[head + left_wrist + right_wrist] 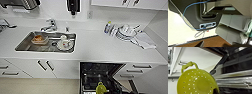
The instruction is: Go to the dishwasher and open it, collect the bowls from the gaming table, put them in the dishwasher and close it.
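The dishwasher (100, 75) stands open under the white tabletop (100, 47), its dark inside and racks showing — the door is let down toward the robot. A yellow-green colander (101, 88) sits at the low edge of the head view, over the open dishwasher. In the right wrist view the colander (196, 83) is large and close, dotted with small holes and with a looped handle, beside the steel edges of the dishwasher (235, 75). Whether the right end effector is clamped on it, apart or together, I cannot tell; the same goes for the left end effector.

On the tabletop, a steel sink (46, 42) lies to the left with a tap (50, 25) behind it. In the sink are an orange-brown container (39, 39) and a pale plate with a cup (64, 43). To the right, near the wall, stand a bottle (108, 27) and a stack of pale dishes (126, 32), with a cloth (145, 41) beside them. White cabinet doors (45, 66) with dark bar handles flank the dishwasher.

The left wrist view shows a blue cable (186, 15) looping over dark robot parts, grey cabinet fronts (233, 27) and a strip of brown floor (209, 42).
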You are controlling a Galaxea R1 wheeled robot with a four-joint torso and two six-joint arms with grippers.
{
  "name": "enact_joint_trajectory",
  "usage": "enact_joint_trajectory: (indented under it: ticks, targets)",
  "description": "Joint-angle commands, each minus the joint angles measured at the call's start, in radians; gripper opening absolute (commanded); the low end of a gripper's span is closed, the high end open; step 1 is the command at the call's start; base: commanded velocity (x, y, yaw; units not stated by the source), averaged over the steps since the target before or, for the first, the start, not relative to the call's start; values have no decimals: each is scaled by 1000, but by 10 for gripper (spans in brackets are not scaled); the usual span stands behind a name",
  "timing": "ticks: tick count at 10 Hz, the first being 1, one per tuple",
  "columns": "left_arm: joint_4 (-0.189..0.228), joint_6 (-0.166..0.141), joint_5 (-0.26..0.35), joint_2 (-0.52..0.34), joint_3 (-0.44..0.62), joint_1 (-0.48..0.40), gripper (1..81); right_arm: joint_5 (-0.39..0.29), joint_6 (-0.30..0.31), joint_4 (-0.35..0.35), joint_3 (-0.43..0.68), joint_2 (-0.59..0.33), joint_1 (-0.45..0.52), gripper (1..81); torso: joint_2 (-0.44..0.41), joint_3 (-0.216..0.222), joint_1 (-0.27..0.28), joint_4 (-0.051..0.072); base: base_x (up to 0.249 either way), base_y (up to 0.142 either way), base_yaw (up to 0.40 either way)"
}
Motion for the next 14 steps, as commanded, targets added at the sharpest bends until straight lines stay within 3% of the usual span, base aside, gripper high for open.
enact_joint_trajectory:
  ticks: [1,5,10,11,14]
  targets:
    - [37,40,15,144,-145,121,811,-91,4,50,-162,102,141,10,0,0,0,0,0,0,0]
    - [38,57,1,223,-266,150,811,-105,18,59,-282,197,229,10,0,0,0,0,0,0,0]
    - [40,57,3,239,-271,152,811,-116,26,53,-286,177,239,10,0,0,0,0,0,0,0]
    - [40,57,3,240,-271,152,811,-116,44,53,-285,155,253,811,0,0,0,0,0,0,0]
    - [34,57,7,242,-272,152,811,-116,64,58,-224,102,267,811,0,0,0,0,0,0,0]
